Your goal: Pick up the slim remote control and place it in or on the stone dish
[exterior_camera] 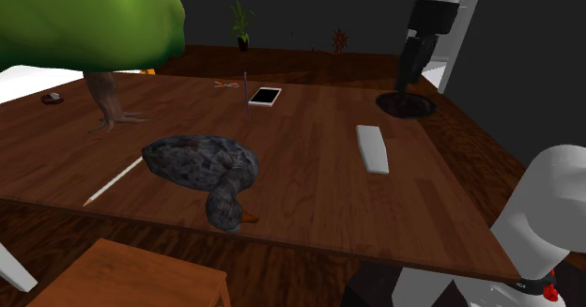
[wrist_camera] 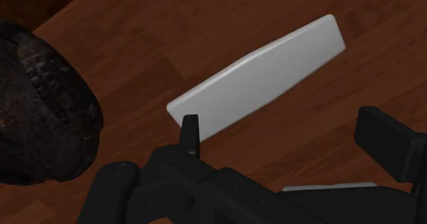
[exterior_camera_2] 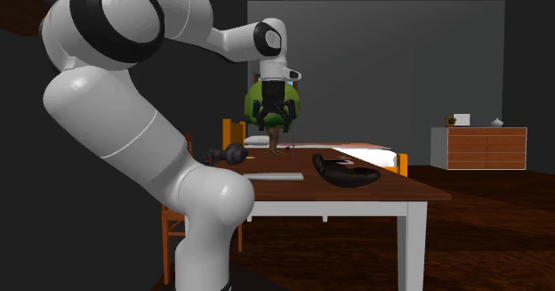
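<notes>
Closest in the shoulder view: the white arm. Next, on the brown worktop, a grey speckled duck lying on its side. A little further, the slim remote control, drawn plain white, lying flat and alone. Just beyond that, the dark stone dish, near the remote but apart from it. High over this end of the worktop, the gripper. Further back, a white phone and a big green tree.

From the wrist view: fingers wide apart, holding nothing. Remote down below them, not touched, lying on a slant. Dish off to one side of it, rough and dark.

Looks like the very first step: getting to the remote. Nothing picked up yet. Next, most likely: line up over the middle of the remote, turn the hand so the fingers sit on either side of its narrow width, go straight down, then squeeze. Thin and flat, so a need to go low, nearly to the wood. After that, only a short hop to the dish.
</notes>
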You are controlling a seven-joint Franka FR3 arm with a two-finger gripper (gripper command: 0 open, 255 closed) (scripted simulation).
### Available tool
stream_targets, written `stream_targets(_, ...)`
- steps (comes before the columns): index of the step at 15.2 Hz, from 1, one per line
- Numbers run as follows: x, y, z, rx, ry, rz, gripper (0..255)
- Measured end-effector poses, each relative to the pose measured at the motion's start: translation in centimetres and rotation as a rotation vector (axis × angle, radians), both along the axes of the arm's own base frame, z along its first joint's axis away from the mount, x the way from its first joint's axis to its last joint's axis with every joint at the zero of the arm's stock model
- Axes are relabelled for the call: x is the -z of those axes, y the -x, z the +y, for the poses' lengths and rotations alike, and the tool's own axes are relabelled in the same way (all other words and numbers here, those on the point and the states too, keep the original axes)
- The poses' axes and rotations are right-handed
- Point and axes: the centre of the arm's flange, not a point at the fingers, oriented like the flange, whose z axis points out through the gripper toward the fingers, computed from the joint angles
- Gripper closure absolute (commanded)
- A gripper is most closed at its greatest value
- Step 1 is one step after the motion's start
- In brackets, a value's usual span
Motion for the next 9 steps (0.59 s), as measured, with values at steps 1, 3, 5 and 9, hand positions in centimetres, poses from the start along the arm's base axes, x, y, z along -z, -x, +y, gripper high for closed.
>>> stream_targets(1,0.0,0.0,0.0,0.0,0.0,0.0,0)
stream_targets(3,1.5,-0.3,0.8,0.117,0.002,0.01,0)
stream_targets(5,3.4,-1.0,1.8,0.309,0.004,0.025,0)
stream_targets(9,8.2,-2.6,3.4,0.732,0.007,0.058,0)
